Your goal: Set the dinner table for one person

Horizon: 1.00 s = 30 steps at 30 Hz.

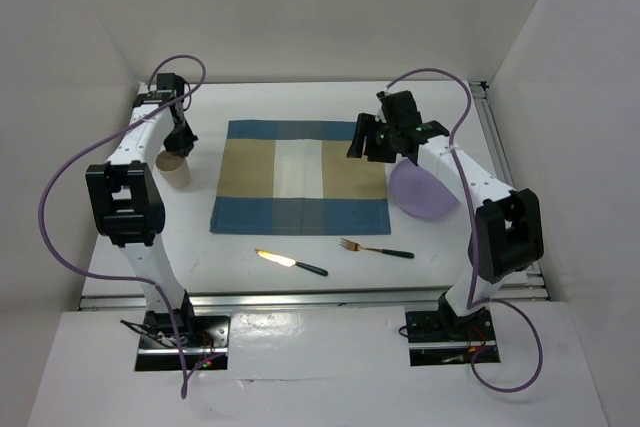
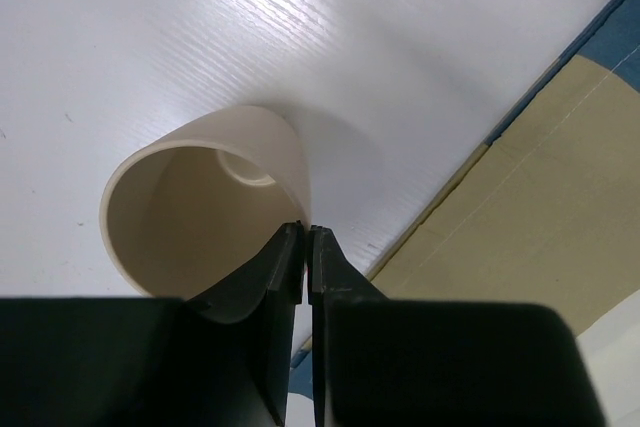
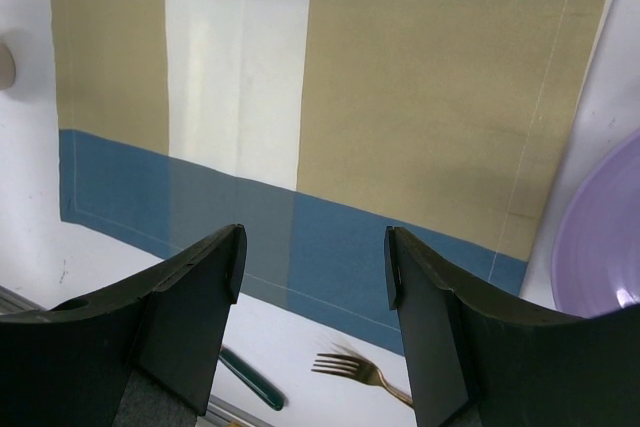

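The white dinner table (image 1: 300,102) carries a blue-and-tan checked placemat (image 1: 300,177). A cream cup (image 1: 177,171) stands left of the placemat. My left gripper (image 1: 181,139) is shut on the cup's rim: in the left wrist view (image 2: 306,232) one finger is inside the cup (image 2: 190,207) and one outside. My right gripper (image 1: 364,141) is open and empty, hovering over the placemat's right part (image 3: 314,237). A purple plate (image 1: 424,193) lies right of the placemat. A knife (image 1: 290,262) and a fork (image 1: 376,249) lie in front of the placemat.
A silver rail (image 1: 320,297) runs along the table's near edge. White walls close in the back and both sides. In the right wrist view the fork (image 3: 360,372) and a green knife handle (image 3: 250,377) show below the placemat, and the plate's edge (image 3: 600,237) to its right.
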Motion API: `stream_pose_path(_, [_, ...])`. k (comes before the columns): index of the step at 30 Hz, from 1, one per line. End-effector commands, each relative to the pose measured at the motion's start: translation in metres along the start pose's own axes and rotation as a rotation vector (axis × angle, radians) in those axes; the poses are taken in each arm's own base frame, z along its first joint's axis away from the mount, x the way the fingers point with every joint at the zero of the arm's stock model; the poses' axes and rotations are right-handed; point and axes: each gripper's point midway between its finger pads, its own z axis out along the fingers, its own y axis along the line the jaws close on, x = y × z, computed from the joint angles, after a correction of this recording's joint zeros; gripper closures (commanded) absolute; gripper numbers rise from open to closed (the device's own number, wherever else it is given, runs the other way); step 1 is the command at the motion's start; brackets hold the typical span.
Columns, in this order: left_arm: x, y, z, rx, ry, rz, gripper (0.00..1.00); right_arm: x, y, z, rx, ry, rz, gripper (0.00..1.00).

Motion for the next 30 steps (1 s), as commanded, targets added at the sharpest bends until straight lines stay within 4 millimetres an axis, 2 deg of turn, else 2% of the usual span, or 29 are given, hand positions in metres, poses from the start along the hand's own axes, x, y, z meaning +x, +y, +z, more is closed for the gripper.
stream_pose_path(1, [-0.014, 0.0, -0.027, 0.046, -0.054, 0.001, 1.0, -0.011, -0.001, -0.01, 0.006, -0.031, -0.007, 0.31])
stream_pose_path(4, [-0.014, -0.002, -0.045, 0.102, -0.067, 0.021, 1.0, -0.015, -0.003, -0.014, 0.008, -0.043, -0.002, 0.31])
stream_pose_path(6, [-0.004, -0.011, -0.056, 0.143, -0.066, 0.073, 1.0, -0.016, -0.008, -0.016, 0.014, -0.047, 0.005, 0.31])
stream_pose_path(8, [-0.002, -0.021, -0.076, 0.179, -0.1, 0.097, 1.0, -0.013, -0.014, -0.017, 0.025, -0.044, 0.015, 0.31])
stream_pose_path(13, [0.026, -0.069, -0.118, 0.339, -0.101, 0.228, 1.0, -0.011, -0.03, -0.02, 0.055, -0.047, 0.037, 0.31])
stream_pose_path(14, [0.042, -0.09, -0.127, 0.382, -0.092, 0.284, 1.0, -0.014, -0.032, -0.023, 0.057, -0.059, 0.042, 0.31])
stream_pose_path(16, [0.06, -0.116, -0.142, 0.441, -0.072, 0.324, 1.0, -0.007, -0.04, -0.024, 0.071, -0.047, 0.053, 0.31])
stream_pose_path(17, [0.081, -0.14, -0.154, 0.49, -0.058, 0.382, 1.0, -0.006, -0.044, -0.028, 0.08, -0.048, 0.062, 0.31])
stream_pose_path(19, [0.106, -0.168, -0.16, 0.542, -0.022, 0.431, 1.0, -0.004, -0.051, -0.033, 0.089, -0.054, 0.073, 0.31])
stream_pose_path(20, [0.126, -0.187, -0.17, 0.573, -0.009, 0.471, 1.0, -0.003, -0.055, -0.034, 0.097, -0.05, 0.082, 0.31])
stream_pose_path(22, [0.139, -0.214, -0.18, 0.605, -0.022, 0.503, 1.0, -0.003, -0.066, -0.042, 0.115, -0.061, 0.093, 0.3])
stream_pose_path(23, [0.162, -0.232, -0.177, 0.604, 0.005, 0.538, 1.0, -0.005, -0.074, -0.044, 0.131, -0.062, 0.11, 0.3])
stream_pose_path(24, [0.17, -0.242, -0.178, 0.607, 0.005, 0.55, 1.0, -0.007, -0.076, -0.051, 0.131, -0.079, 0.103, 0.3])
stream_pose_path(25, [0.171, -0.255, -0.188, 0.635, -0.011, 0.56, 1.0, -0.006, -0.079, -0.053, 0.137, -0.082, 0.109, 0.3])
stream_pose_path(26, [0.183, -0.266, -0.178, 0.618, 0.006, 0.572, 1.0, -0.009, -0.081, -0.057, 0.139, -0.094, 0.113, 0.3])
stream_pose_path(27, [0.196, -0.279, -0.183, 0.642, 0.003, 0.601, 1.0, -0.007, -0.085, -0.059, 0.139, -0.096, 0.112, 0.3])
stream_pose_path(28, [0.197, -0.291, -0.19, 0.665, -0.007, 0.594, 1.0, -0.004, -0.086, -0.058, 0.142, -0.088, 0.114, 0.3])
stream_pose_path(30, [0.21, -0.307, -0.19, 0.667, -0.016, 0.621, 1.0, -0.007, -0.095, -0.063, 0.157, -0.098, 0.133, 0.3])
